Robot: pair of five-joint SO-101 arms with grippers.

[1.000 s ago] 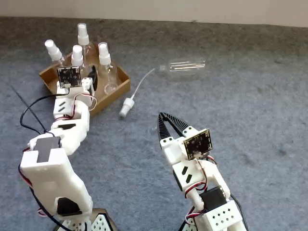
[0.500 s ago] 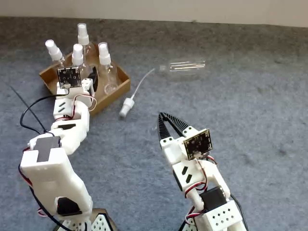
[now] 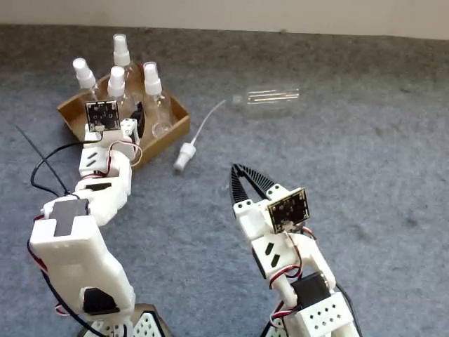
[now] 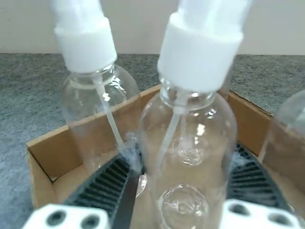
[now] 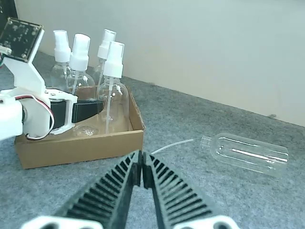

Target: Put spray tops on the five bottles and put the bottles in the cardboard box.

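- Between the left gripper's part-open jaws: a capped bottle (image 4: 188, 133), upright inside the cardboard box (image 3: 179, 126) at 10 o'clock on the table (image 3: 365, 175).
- Close around it in the same box, three more bottles (image 3: 156, 98), standing, spray tops on.
- At 1 o'clock, lying on its side and uncapped: the fifth bottle (image 3: 270, 96).
- Between box and fifth bottle, a loose spray top (image 3: 186, 156), tube pointing toward 1 o'clock.
- Near the table's centre, the right gripper (image 5: 142, 167), pressed closed on nothing, at 4 o'clock from the loose spray top.
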